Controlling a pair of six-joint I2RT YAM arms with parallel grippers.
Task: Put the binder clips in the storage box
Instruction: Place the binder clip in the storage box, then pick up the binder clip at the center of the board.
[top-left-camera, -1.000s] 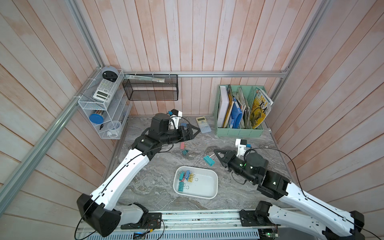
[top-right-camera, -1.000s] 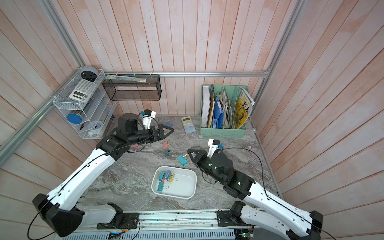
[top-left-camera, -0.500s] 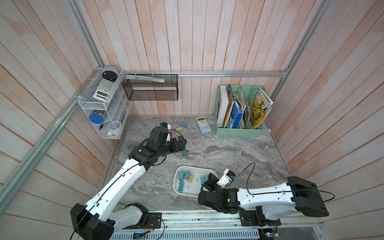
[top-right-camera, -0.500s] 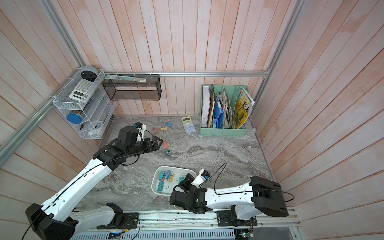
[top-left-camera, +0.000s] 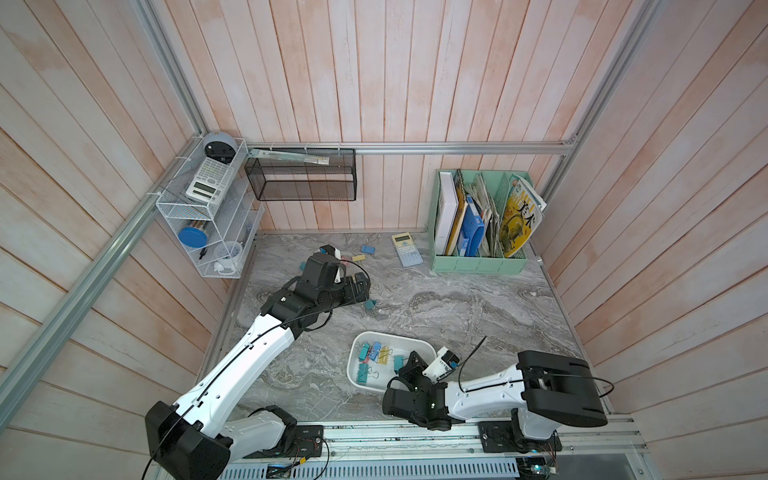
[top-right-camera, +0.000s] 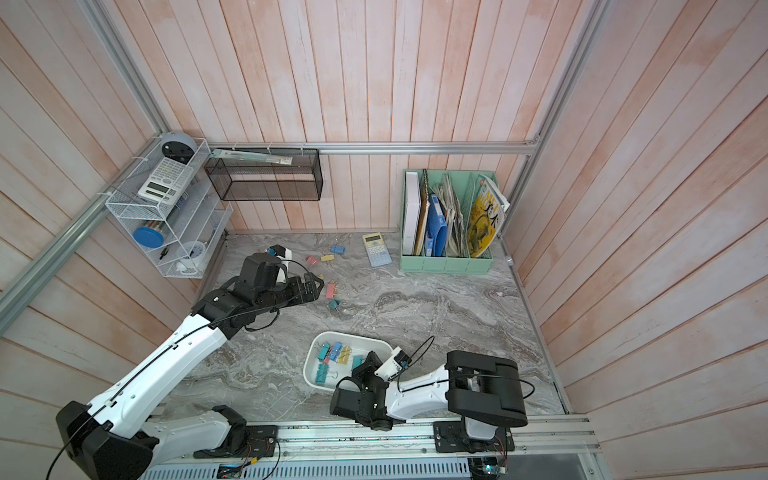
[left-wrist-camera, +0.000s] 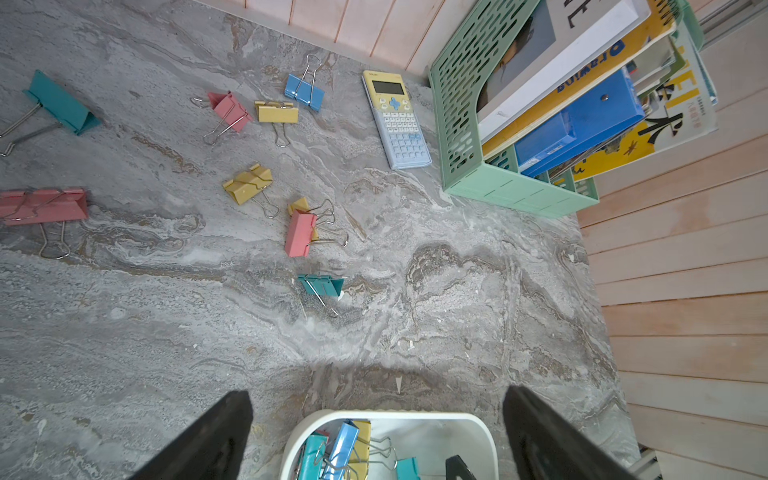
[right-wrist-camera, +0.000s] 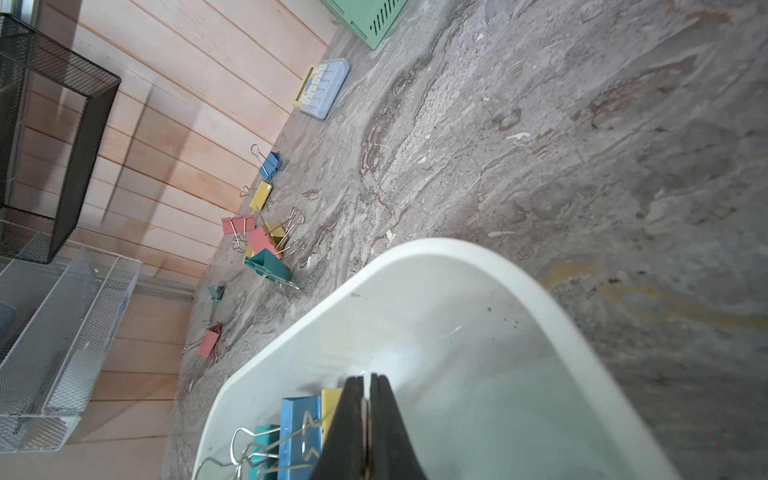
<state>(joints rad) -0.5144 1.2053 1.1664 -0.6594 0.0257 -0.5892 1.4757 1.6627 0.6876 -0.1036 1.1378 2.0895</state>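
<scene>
A wire rack and a mesh basket are hanging on the walls, clear of the work. The left gripper is hovering over the table with its jaws wide apart, holding nothing. Nine loose clips are lying beyond it. The box is sitting near the front, holding several clips. The right gripper is reaching into it with its jaws pressed together; whether they are pinching a handle cannot be told. A calculator and a file holder are standing at the back.
</scene>
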